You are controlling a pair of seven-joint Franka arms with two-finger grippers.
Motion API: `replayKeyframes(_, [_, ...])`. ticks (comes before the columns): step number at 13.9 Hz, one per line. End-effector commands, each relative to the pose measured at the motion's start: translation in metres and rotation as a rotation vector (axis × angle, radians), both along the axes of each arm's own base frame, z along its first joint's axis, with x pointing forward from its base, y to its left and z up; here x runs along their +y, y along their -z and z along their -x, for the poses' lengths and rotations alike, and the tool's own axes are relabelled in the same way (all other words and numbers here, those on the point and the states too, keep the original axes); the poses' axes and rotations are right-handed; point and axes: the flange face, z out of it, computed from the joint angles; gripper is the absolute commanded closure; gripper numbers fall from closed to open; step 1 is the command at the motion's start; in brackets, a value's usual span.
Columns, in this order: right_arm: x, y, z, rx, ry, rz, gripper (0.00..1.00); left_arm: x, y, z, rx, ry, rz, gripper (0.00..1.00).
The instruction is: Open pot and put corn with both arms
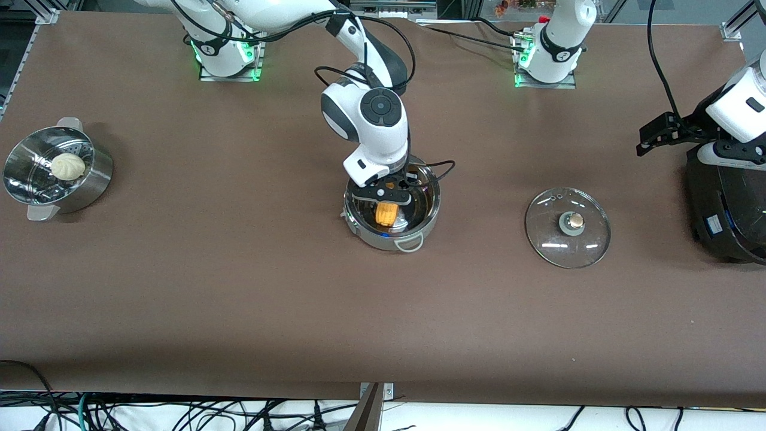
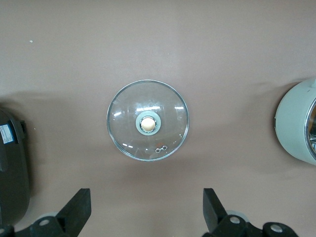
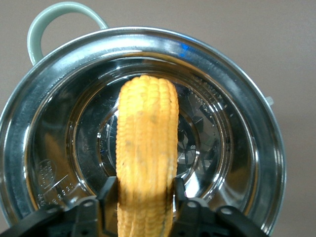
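Note:
The steel pot point(image 1: 392, 209) stands open at the table's middle. My right gripper point(image 1: 389, 194) is over its mouth, opening around the yellow-orange corn point(image 1: 386, 214), which hangs into the pot. In the right wrist view the corn point(image 3: 146, 148) sits between the fingers point(image 3: 107, 190) above the pot's shiny bottom point(image 3: 222, 148). The glass lid point(image 1: 567, 227) lies flat on the table toward the left arm's end, knob up. My left gripper point(image 1: 658, 134) is open and empty, high over the table by the black cooker. The left wrist view shows the lid point(image 2: 147, 120) below it.
A steel steamer bowl point(image 1: 90, 179) with a white bun point(image 1: 67, 166) stands at the right arm's end. A large black cooker point(image 1: 727, 209) stands at the left arm's end, also in the left wrist view point(image 2: 12, 163). Brown table point(image 1: 239, 299) surrounds the pot.

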Motion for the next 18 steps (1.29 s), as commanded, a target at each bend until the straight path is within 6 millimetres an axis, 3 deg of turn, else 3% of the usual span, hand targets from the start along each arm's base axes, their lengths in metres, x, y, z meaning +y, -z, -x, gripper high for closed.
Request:
replayKeyframes(1, [0.0,-0.007,-0.009,-0.025,0.002,-0.001,0.09,-0.001,-0.004,0.006,-0.009,0.001,-0.022,0.0])
replayKeyframes(2, [-0.003,-0.008,-0.012,-0.03,0.004,0.002,0.03,-0.002,-0.004,0.006,-0.008,-0.002,-0.022,0.0])
replayKeyframes(6, [-0.014,-0.025,-0.021,-0.049,0.019,0.006,0.01,-0.001,-0.003,0.006,0.0,-0.004,-0.022,0.0])
replayKeyframes(8, [-0.034,-0.028,-0.038,-0.055,0.039,0.03,0.0,0.001,-0.003,0.008,0.008,-0.006,-0.023,0.0])
replayKeyframes(10, [-0.068,-0.06,-0.065,-0.051,0.003,0.023,0.0,0.012,-0.001,0.008,0.017,-0.017,-0.035,0.0])
replayKeyframes(11, [-0.086,-0.062,-0.076,-0.029,-0.021,0.039,0.0,0.016,-0.003,0.008,0.014,-0.017,-0.035,0.0])
replayKeyframes(15, [-0.158,-0.119,-0.104,-0.011,-0.077,0.058,0.0,0.004,-0.009,0.001,-0.002,0.003,-0.037,0.0])
replayKeyframes(18, [-0.219,-0.149,-0.12,0.054,-0.135,-0.002,0.0,0.004,-0.011,0.002,0.006,0.003,-0.037,0.0])
